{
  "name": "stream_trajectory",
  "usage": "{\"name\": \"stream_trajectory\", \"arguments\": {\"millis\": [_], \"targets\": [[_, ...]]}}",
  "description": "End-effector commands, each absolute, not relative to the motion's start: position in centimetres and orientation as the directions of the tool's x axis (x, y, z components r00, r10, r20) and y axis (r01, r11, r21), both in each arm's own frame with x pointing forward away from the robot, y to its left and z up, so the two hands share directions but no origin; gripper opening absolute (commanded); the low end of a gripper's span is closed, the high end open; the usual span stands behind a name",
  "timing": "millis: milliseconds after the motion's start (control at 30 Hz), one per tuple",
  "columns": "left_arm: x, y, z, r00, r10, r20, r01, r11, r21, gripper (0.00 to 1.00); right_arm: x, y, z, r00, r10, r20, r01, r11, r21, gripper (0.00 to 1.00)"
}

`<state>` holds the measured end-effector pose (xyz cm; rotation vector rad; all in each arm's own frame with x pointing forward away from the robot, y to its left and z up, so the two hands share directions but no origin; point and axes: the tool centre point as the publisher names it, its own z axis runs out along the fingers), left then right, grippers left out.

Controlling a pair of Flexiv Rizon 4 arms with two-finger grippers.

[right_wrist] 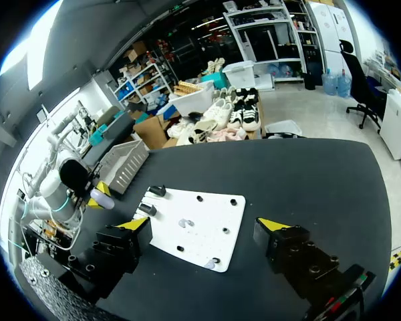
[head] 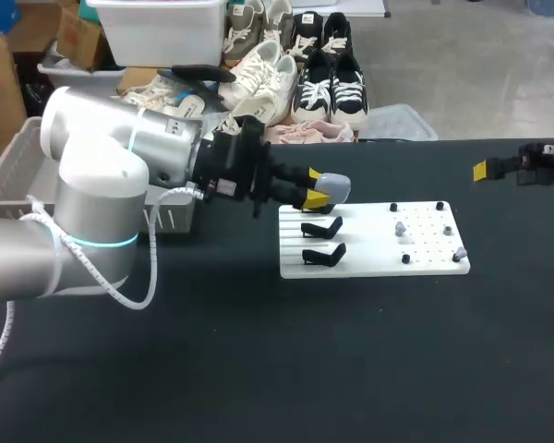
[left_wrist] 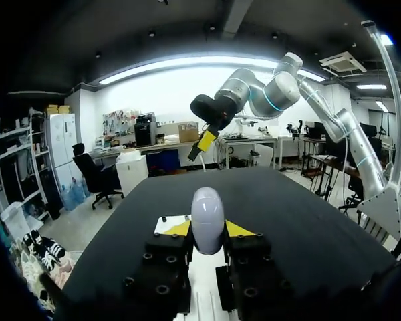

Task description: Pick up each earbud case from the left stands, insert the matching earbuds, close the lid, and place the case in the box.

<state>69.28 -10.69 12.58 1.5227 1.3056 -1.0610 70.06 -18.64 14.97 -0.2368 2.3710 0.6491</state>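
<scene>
Head view: left arm enters from the left; left gripper [head: 319,196] hangs at the far corner of a white board [head: 369,247] on the black table [head: 258,369]
Left gripper: yellow tips clamped on a pale grey case [head: 333,187] from two sides; left wrist view shows the case [left_wrist: 208,219] standing upright between the fingers [left_wrist: 177,229]
Case: at the board's stand end, just behind two black stands [head: 322,227]; whether it touches a stand there cannot be told
Right gripper: at the table's far right [head: 487,170], well apart from the board; right wrist view shows its fingers [right_wrist: 135,226] spread wide, gripping nothing, with the board [right_wrist: 167,224] ahead of them
Earbuds: small grey pieces [head: 400,227] on the board's right half, among black pegs [head: 405,258]
Basket: grey [right_wrist: 123,164], beside the left arm at the table's left end
</scene>
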Motion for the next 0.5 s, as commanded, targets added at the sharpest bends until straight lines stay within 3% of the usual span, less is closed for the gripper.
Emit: {"name": "stream_trajectory", "arguments": {"millis": [33, 500], "targets": [[67.2, -10.7, 12.9, 0.126, 0.247, -0.961, 0.992, -0.014, 0.126, 0.0, 70.1, -18.7, 15.0, -0.766, -0.001, -0.642, -0.329, 0.859, 0.391, 1.0], [66.0, -10.4, 14.4, 0.135, 0.226, -0.965, 0.991, -0.011, 0.136, 0.0, 70.1, -18.7, 15.0, -0.766, -0.001, -0.642, -0.329, 0.859, 0.391, 1.0]]}}
